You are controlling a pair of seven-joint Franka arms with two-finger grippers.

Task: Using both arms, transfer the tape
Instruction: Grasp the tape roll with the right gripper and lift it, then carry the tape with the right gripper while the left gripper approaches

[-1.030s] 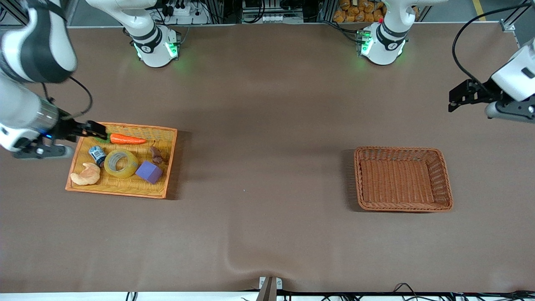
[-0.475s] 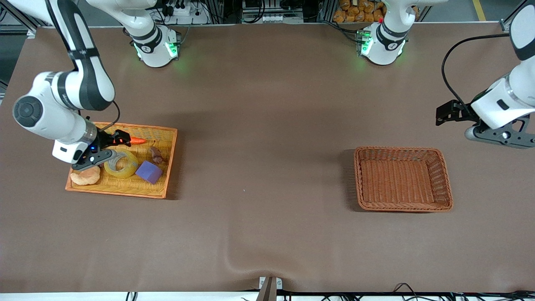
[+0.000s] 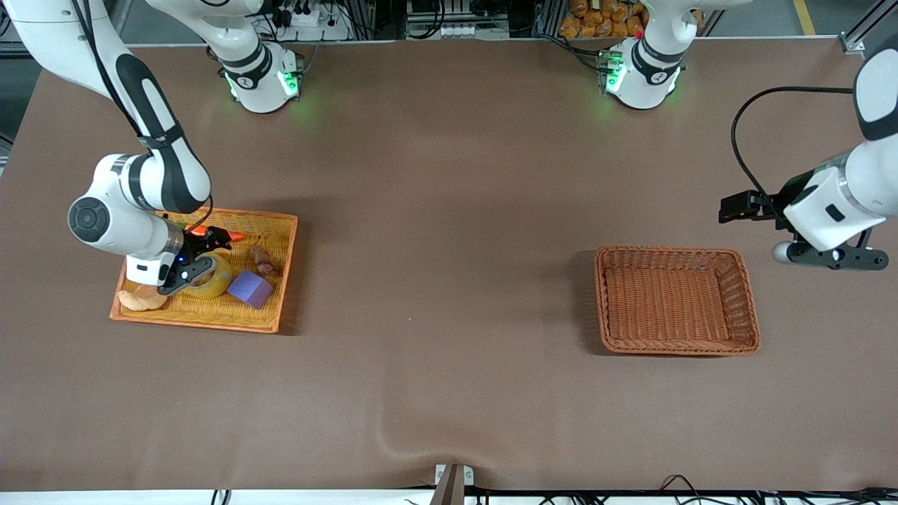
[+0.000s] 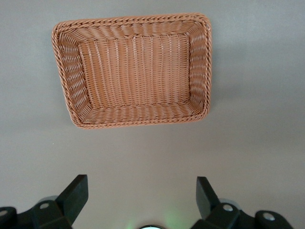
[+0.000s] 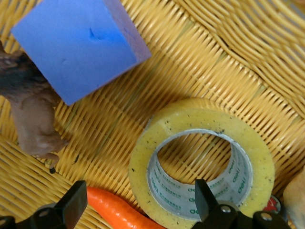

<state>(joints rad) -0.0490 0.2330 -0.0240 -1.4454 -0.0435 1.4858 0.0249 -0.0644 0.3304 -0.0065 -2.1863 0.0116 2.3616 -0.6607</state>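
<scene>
The tape [image 3: 210, 279] lies flat in the yellow tray [image 3: 273, 308] at the right arm's end of the table. It is the landmark for what follows. Beside it, toward the left arm's end, sits the purple block [image 3: 250, 288]; the carrot [image 3: 228, 237] lies farther from the front camera than the tape, and the croissant toy [image 3: 140, 299] sits beside it toward the tray's outer edge. A brown figure [image 3: 262, 259] lies near the block.

The right gripper [image 3: 198, 258] hangs low over the tape with its fingers spread. In the right wrist view one fingertip [image 5: 206, 196] stands over the tape's core [image 5: 190, 191] wall and the other [image 5: 76, 202] over the carrot's [image 5: 114, 212] edge, outside the ring.

The left gripper [image 3: 807, 242] waits over bare table beside the brown basket [image 3: 747, 294], well apart from the tape. Its fingers are spread, seen in the left wrist view [image 4: 140, 198] with the basket [image 4: 64, 95] ahead.

Judgement: the step in hand is the right arm's grasp. To do it well, the descent should be straight, with one finger inside the core and one outside the ring wall. The outer finger appears close to the carrot; a slight shift toward the tape's centre would avoid pinching or nudging it. Closure should wait until both pads are below the roll's upper rim, as the smooth wall may slip.
</scene>
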